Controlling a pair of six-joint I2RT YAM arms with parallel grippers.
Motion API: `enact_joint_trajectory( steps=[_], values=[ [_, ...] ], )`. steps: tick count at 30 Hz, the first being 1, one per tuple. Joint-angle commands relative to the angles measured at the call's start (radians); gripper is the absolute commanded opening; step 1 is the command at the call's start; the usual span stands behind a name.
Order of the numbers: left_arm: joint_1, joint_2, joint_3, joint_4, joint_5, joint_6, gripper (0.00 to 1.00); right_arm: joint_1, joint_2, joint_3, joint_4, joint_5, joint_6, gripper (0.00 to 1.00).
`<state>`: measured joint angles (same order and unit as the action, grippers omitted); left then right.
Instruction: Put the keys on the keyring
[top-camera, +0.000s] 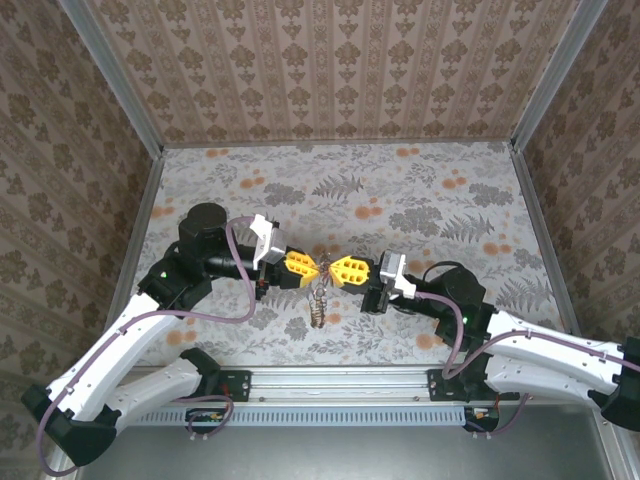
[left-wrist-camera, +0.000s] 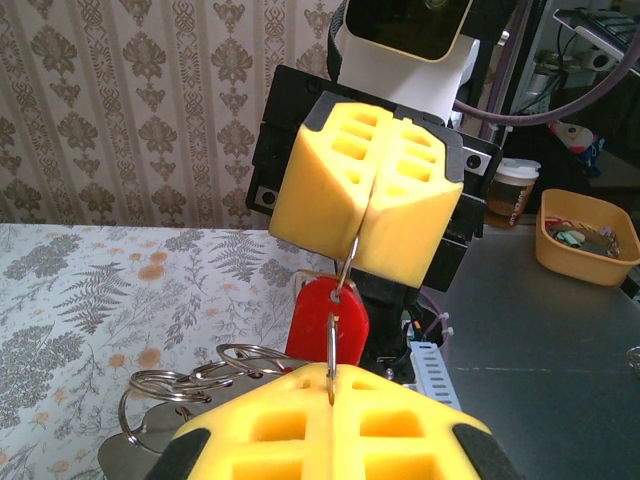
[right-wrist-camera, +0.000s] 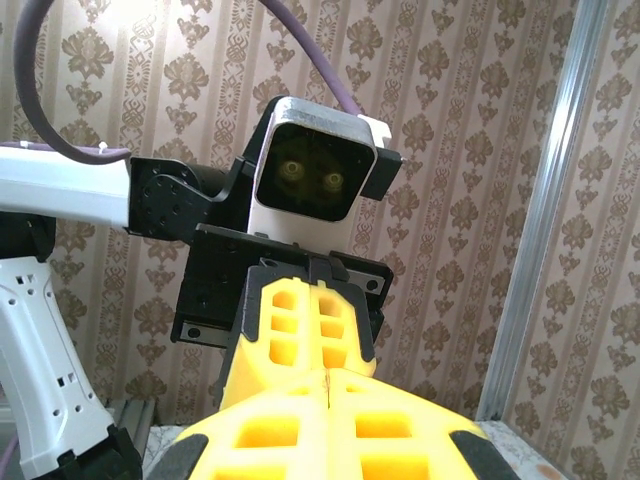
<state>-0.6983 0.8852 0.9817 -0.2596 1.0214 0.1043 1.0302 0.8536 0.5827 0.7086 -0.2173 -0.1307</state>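
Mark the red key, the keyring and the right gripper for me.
red key (left-wrist-camera: 318, 322): left wrist view, on its flat red head.
keyring (left-wrist-camera: 331, 348): left wrist view, on the wire crossing the red head.
right gripper (left-wrist-camera: 368, 215): left wrist view, on the seam between its closed yellow pads.

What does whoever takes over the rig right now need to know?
Grippers: the left gripper and right gripper are both shut on the keyring wire from opposite sides, above the table.
Things: the red key hangs between them, seemingly threaded. A cluster of other rings dangles beside it.
Left: confirm the red key is seated; other keys not made out.
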Motion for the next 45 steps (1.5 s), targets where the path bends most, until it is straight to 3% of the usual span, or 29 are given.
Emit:
enact_joint_trajectory(
  steps=[1,45],
  values=[
    [0.008,-0.012,0.005,0.036,0.015,-0.006,0.0,0.008,-0.003,-0.009,0.028,0.004,0.015,0.0],
    [0.008,-0.016,0.001,0.039,0.015,-0.008,0.0,0.01,0.031,-0.023,0.108,0.032,0.019,0.0]
  ],
)
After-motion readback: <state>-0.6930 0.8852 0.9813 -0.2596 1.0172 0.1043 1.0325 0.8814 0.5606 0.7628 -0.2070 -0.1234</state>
